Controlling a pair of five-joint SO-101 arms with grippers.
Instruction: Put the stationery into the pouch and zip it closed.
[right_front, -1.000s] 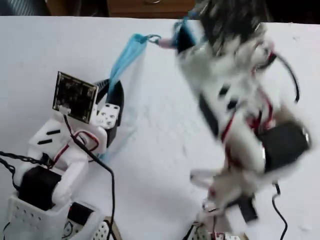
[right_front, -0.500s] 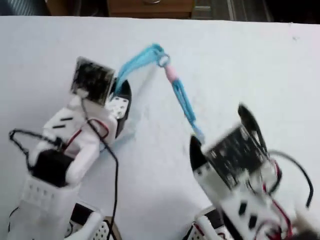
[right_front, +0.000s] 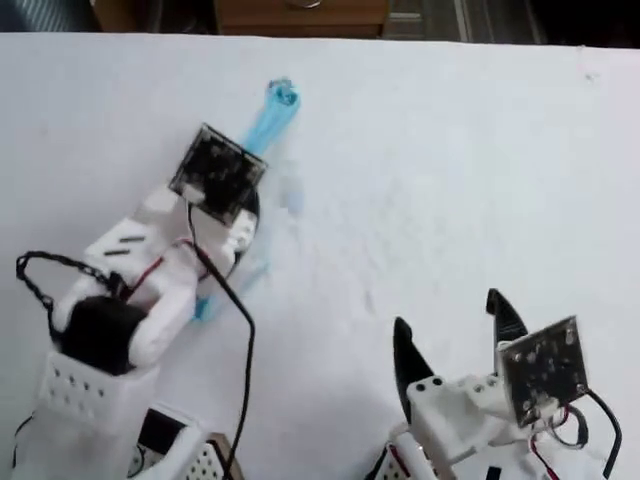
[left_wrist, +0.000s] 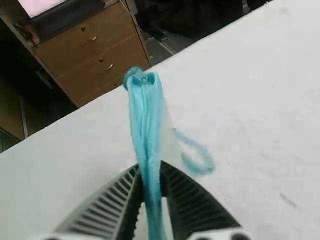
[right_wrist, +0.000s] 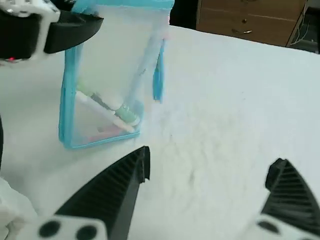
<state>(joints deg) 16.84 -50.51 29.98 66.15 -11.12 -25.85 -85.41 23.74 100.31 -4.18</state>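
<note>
The pouch (right_front: 268, 118) is clear plastic with blue trim and stands on edge on the white table. Its blue top edge (left_wrist: 145, 115) rises from between the ribbed fingers of my left gripper (left_wrist: 150, 172), which is shut on it. In the high view the left gripper (right_front: 245, 205) sits left of centre under its camera board. From the right wrist, the pouch (right_wrist: 112, 65) hangs from the left gripper's black finger (right_wrist: 70, 27), with pens (right_wrist: 107, 110) lying in its lower part. My right gripper (right_wrist: 205, 185) is open and holds nothing, near the front right (right_front: 455, 340), well apart from the pouch.
A blue strap loop (left_wrist: 197, 155) hangs beside the pouch. A wooden drawer cabinet (left_wrist: 85, 50) stands beyond the far table edge. The left arm's base and cables (right_front: 90, 380) fill the near left corner. Bare white table (right_front: 450, 170) spreads between the arms.
The right arm let go of the pouch's strap and pulled back to the near right, now open. The left arm shifted only slightly with the pouch.
</note>
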